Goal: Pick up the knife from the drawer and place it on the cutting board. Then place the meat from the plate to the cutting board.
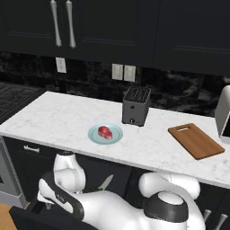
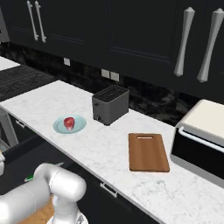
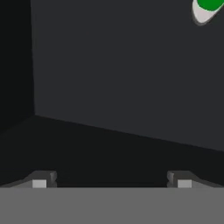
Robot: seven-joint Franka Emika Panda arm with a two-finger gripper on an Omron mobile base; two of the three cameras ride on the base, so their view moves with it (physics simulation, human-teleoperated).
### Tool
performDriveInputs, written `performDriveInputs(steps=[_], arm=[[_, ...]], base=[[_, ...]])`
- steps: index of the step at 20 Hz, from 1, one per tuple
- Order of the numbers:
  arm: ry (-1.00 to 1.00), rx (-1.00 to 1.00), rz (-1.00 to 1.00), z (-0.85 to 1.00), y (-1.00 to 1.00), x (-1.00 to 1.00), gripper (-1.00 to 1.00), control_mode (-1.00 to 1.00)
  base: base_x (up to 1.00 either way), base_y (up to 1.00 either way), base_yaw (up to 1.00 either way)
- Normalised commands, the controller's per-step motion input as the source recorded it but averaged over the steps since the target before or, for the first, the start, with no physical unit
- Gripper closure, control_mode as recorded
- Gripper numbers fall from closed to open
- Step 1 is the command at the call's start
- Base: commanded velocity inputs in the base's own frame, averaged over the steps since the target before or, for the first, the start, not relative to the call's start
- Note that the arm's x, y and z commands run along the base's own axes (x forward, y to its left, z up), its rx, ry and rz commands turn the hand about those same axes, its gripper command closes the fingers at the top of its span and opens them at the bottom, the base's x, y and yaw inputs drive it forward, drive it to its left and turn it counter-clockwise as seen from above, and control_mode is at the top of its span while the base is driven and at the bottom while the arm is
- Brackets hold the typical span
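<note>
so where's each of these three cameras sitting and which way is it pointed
Left base view: behind the arm's left, looking forward and down at the white marble counter; white arm lower right.
Right base view: behind its right, same counter; arm lower left.
Hand view: on the hand, looking into the black drawer; open gripper at bottom.
Both base views share the black toaster and brown wooden cutting board.

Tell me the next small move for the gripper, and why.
Probably shift the open gripper toward the knife before descending. In the hand view the knife's green handle sits at the top right corner, well off the line between the fingertips, inside the dark drawer.
</note>
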Motion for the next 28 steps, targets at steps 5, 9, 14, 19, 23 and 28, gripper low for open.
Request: performDriveInputs(steps=[5, 9, 14, 19, 23, 28], arm=[[0.0, -0.01, -0.08, 0.07, -0.56, 0.0, -1.0, -1.0], [0.0, -0.01, -0.11, 0.68, -0.7, 0.0, -1.0, -1.0], [-0.01, -0.06, -0.07, 0.92, -0.66, 0.0, -1.0, -1.0], [-0.09, -0.22, 0.0, 0.08, -0.23, -0.18, -1.0, -1.0], [-0.04, -0.23, 0.0, 0.0, 0.0, -0.14, -1.0, -1.0], [0.0, -0.08, 0.0, -0.05, -0.01, 0.28, -1.0, -1.0]], base=[[0.0, 0.0, 0.0], [0.0, 0.0, 0.0], [0.0, 0.0, 0.0], [0.0, 0.0, 0.0], [0.0, 0.0, 0.0], [0.0, 0.0, 0.0]])
